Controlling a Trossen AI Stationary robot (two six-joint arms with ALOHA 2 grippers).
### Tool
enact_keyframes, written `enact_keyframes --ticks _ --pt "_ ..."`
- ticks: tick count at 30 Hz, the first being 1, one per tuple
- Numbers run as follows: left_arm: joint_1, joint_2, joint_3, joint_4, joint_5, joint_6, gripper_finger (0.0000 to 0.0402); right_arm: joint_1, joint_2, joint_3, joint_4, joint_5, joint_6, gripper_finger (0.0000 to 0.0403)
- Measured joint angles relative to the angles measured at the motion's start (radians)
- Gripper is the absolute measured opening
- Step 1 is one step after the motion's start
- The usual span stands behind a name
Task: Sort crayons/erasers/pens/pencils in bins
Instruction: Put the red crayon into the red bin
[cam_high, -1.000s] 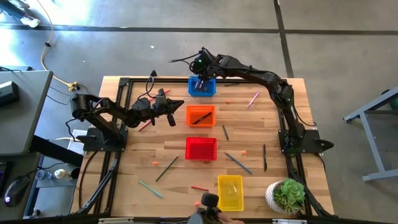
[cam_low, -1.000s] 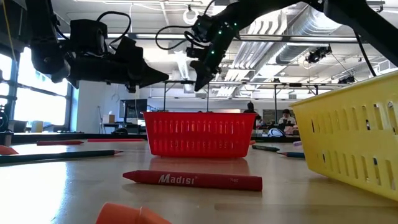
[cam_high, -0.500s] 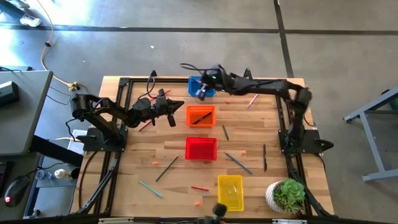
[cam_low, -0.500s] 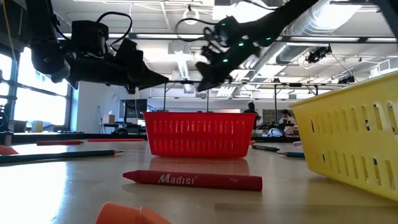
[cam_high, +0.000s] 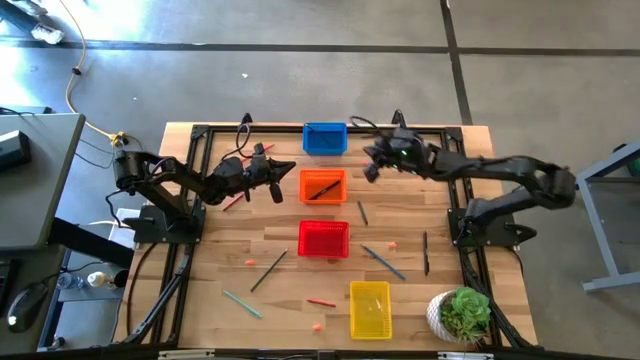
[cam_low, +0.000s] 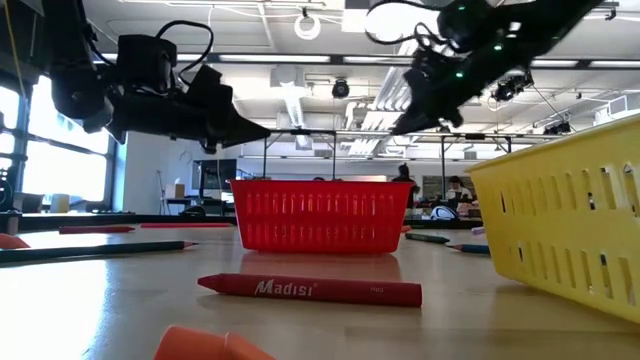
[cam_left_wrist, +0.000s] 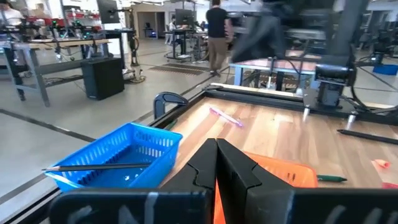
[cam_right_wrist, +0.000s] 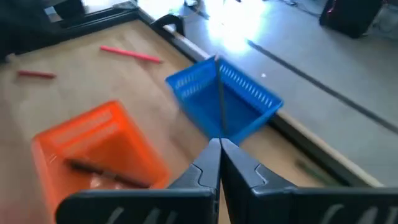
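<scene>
Above the far right part of the surface (cam_high: 230, 250), the right hand (cam_high: 368, 172) hangs in the air with its fingers pressed together and nothing between them, beside the blue bin (cam_high: 324, 138) and the orange bin (cam_high: 323, 186). A pencil (cam_right_wrist: 220, 93) lies across the blue bin, and a dark pen (cam_high: 321, 188) rests in the orange one. The left hand (cam_high: 280, 180) waits over the surface just left of the orange bin, fingers also together and empty.

Judging by this, a drop-off looks finished and the step in hand is going for the next loose item. The red bin (cam_high: 323, 238) and yellow bin (cam_high: 369, 308) sit nearer the front. Scattered items remain: a pink stick (cam_high: 407, 160) close to the right hand, a dark pencil (cam_high: 362, 212) below it, a red crayon (cam_low: 309, 290) at the front, and small orange erasers (cam_high: 249, 262).

The next move calls for spreading the left hand's fingers, lowering over one thin stick such as a nearby red one, and closing across its width.
</scene>
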Motion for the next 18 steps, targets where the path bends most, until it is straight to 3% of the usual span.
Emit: enact_keyframes --ticks 4,10,14,18 --pt "0.001 0.0 0.022 -0.051 0.039 0.001 0.0 0.016 -0.102 -0.145 0.069 0.004 0.022 0.0" --pt "-0.012 -0.005 0.096 -0.229 0.088 0.004 0.0 -0.019 -0.194 -0.393 0.527 -0.141 0.032 0.0" --pt "-0.024 -0.037 0.168 -0.446 0.091 -0.006 0.0 -0.065 -0.21 -0.457 0.597 -0.147 0.001 0.0" --pt "-0.056 -0.097 0.265 -0.781 0.061 0.01 0.0 -0.109 -0.215 -0.46 0.6 -0.264 -0.065 0.0"
